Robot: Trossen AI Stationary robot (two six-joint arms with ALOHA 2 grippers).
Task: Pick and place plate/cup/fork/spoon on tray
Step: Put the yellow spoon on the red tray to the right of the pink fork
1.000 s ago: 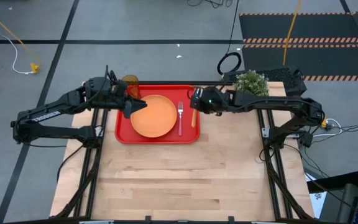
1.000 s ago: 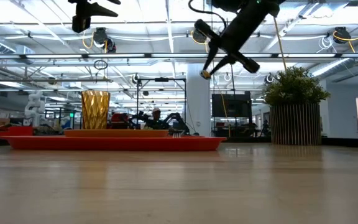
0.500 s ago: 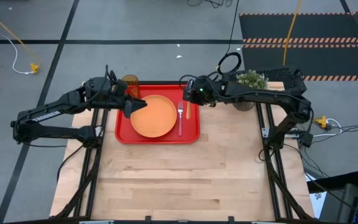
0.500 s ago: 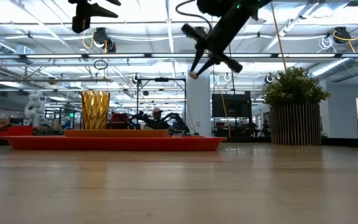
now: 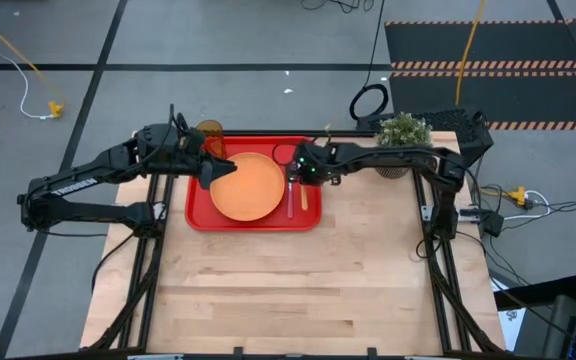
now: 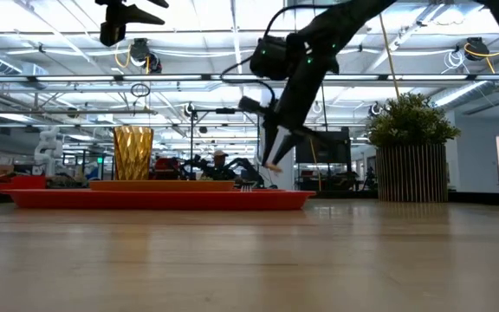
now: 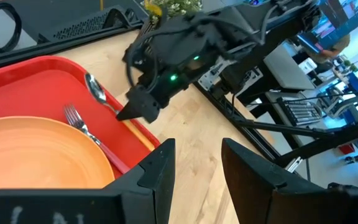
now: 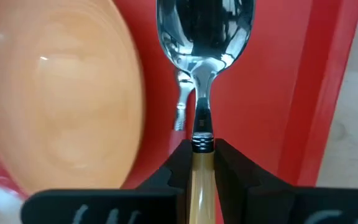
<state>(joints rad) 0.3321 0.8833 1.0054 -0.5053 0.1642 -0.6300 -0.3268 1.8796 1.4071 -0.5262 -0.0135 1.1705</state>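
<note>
On the red tray [image 5: 268, 222] lie the orange plate [image 5: 246, 187] and the fork [image 5: 290, 185], which rests beside the plate's right rim. The amber cup [image 5: 209, 130] stands at the tray's far left corner. My right gripper [image 5: 301, 175] is shut on the spoon [image 8: 202, 37] low over the tray's right part, between the fork and the right rim. My left gripper [image 7: 197, 162] hangs open and empty, high over the plate's left edge. My right gripper pinches the spoon's orange-yellow handle [image 8: 199, 165] between its two fingers, just behind the metal neck. The fingers slant down from the table's right and lie along the spoon. The bowl [image 7: 95, 87] juts ahead over the tray floor; whether it touches I cannot tell.
A potted green plant [image 5: 403, 132] stands at the table's far right, beside my right arm. Bare wooden tabletop [image 5: 288, 290] stretches from the tray to the near edge.
My right gripper has moved down and toward the table's left with the spoon, from high beside the tray's right rim to low over the tray's right part. It has tipped more steeply downward and stayed shut.
</note>
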